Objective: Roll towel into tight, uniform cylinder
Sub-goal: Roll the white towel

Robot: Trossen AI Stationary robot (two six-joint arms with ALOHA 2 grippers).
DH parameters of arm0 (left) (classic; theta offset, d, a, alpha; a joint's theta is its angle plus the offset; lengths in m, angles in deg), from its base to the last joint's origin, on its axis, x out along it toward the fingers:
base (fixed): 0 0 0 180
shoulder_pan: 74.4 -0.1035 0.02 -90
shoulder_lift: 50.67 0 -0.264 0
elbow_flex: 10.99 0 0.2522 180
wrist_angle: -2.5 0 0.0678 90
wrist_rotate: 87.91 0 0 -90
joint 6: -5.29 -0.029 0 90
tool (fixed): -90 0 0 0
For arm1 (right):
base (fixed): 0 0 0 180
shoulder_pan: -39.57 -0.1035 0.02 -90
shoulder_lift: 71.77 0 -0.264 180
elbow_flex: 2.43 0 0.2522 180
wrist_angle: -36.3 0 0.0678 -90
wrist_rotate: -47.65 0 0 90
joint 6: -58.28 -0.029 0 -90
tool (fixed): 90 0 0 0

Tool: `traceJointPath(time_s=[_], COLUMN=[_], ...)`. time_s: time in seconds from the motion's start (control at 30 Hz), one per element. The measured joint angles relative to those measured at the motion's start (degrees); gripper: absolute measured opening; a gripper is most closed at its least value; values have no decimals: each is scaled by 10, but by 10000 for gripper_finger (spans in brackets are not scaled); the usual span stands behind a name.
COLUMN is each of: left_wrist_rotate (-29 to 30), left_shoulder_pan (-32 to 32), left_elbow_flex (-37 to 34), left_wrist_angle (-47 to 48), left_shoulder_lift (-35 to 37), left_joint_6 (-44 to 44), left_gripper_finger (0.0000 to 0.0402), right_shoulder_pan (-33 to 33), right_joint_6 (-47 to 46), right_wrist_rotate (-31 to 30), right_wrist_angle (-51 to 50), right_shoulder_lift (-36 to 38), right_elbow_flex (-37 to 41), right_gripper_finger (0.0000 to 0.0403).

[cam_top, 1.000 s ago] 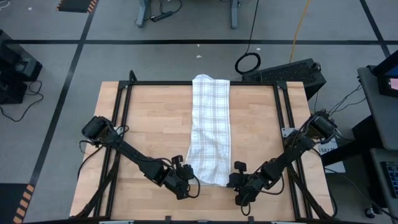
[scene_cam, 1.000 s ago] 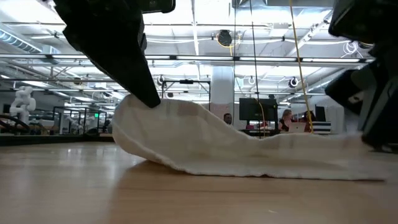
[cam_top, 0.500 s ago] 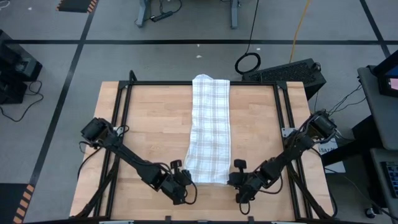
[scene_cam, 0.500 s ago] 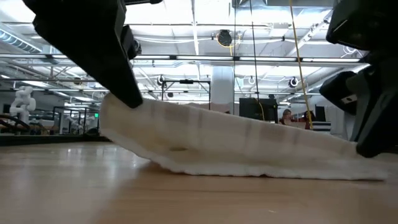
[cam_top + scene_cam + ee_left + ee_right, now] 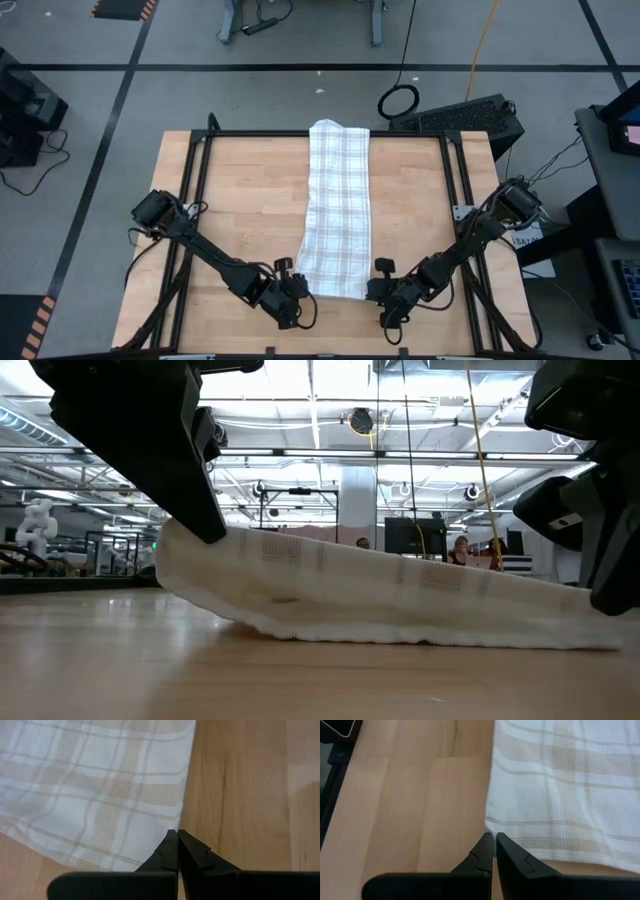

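Note:
The towel (image 5: 338, 205), white with a beige checked grid, lies as a long strip down the middle of the wooden table (image 5: 240, 200). Its far end hangs over the far edge. My left gripper (image 5: 303, 290) is shut at its near-left corner and my right gripper (image 5: 375, 290) at its near-right corner. In the low view the towel's near end (image 5: 380, 595) stretches from my left gripper (image 5: 205, 530), held higher, down to my right gripper (image 5: 605, 600). My left gripper pinches the towel's near edge right by the left corner (image 5: 170, 826) between its two fingers. The fingers slant down from the near-left. That corner is lifted clear of the table. My right gripper pinches the near-right corner (image 5: 489, 829) between its two fingers, slanting down from the near-right. This corner hangs just above the table, lower than the other. The near edge runs taut between the two.
Black frame rails (image 5: 195, 200) run along the table's left and right sides. A bulky dark box (image 5: 460, 115) sits beyond the far right corner. Bare wood lies on both sides of the towel. People show far off in the room (image 5: 462, 550) behind.
My left gripper has shifted a little toward the table's left edge with its corner. The towel's near edge, which sagged in the middle a second ago, is now drawn into a straight taut line between the two grippers. The rest of the strip has stayed put.

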Motion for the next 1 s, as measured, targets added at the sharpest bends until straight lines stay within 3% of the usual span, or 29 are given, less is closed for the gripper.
traceJointPath(time_s=[0.13,0.37,0.47,0.57,0.63,0.8,1.0], left_wrist_rotate=[0,-3,-58,-161,-181,-42,-24], left_shoulder_pan=[0,0,0,2,12,48,45], left_elbow_flex=[0,0,0,0,0,-15,-82], left_wrist_angle=[1,4,26,55,68,93,11], left_shoulder_lift=[0,0,13,50,77,117,99], left_joint_6=[0,2,19,47,60,53,4], left_gripper_finger=[24,94,122,139,142,120,81], right_shoulder_pan=[1,1,1,1,1,1,1], right_joint_6=[1,-17,-19,-32,-37,-60,-81], right_wrist_rotate=[2,4,4,4,4,10,46], right_wrist_angle=[5,7,7,7,7,7,8], right_shoulder_lift=[-9,-17,-17,-17,-17,-17,-11], right_elbow_flex=[0,0,0,0,0,0,0], right_gripper_finger=[6,16,25,32,36,52,85])
